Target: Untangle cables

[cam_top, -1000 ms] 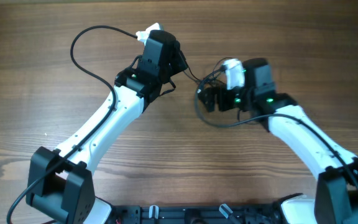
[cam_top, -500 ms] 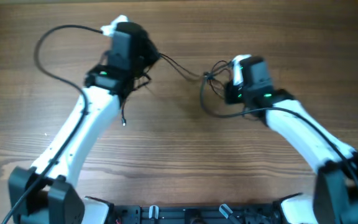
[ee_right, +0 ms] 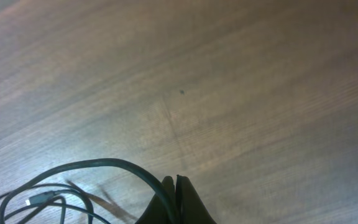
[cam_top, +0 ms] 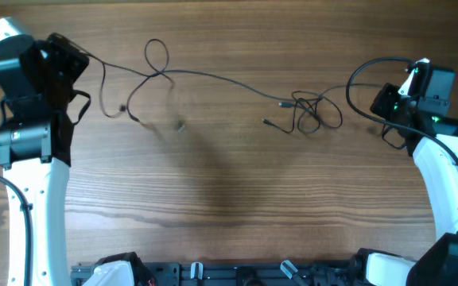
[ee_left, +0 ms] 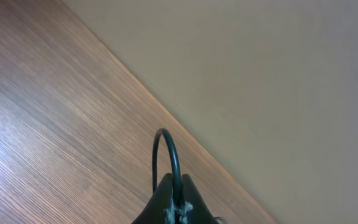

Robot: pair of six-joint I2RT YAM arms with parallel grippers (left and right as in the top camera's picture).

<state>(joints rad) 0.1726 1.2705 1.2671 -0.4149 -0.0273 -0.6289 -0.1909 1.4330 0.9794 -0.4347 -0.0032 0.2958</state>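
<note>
Thin black cables (cam_top: 213, 77) are strung across the far half of the table. One strand runs from my left gripper (cam_top: 76, 57) through a loop (cam_top: 147, 56) to a small knotted bundle (cam_top: 312, 111) with a plug end (cam_top: 267, 121). In the left wrist view my gripper (ee_left: 178, 190) is shut on a cable that arches up from the fingertips (ee_left: 166, 146). My right gripper (cam_top: 386, 107) is right of the bundle, apart from it. In the right wrist view it (ee_right: 175, 186) is shut on a thin black cable, and the thin cables (ee_right: 36, 200) lie at lower left.
A thicker black wire (ee_right: 104, 163) belonging to the right arm loops beside the wrist (cam_top: 362, 71). The table's far edge (ee_left: 185, 127) runs close behind the left gripper. Bare wood (cam_top: 229, 183) fills the near half of the table.
Both arms have swung outward from the middle to the table's sides. The left gripper has dragged a cable leftward, stretching the tangle into a long strand. The bundle now lies right of centre.
</note>
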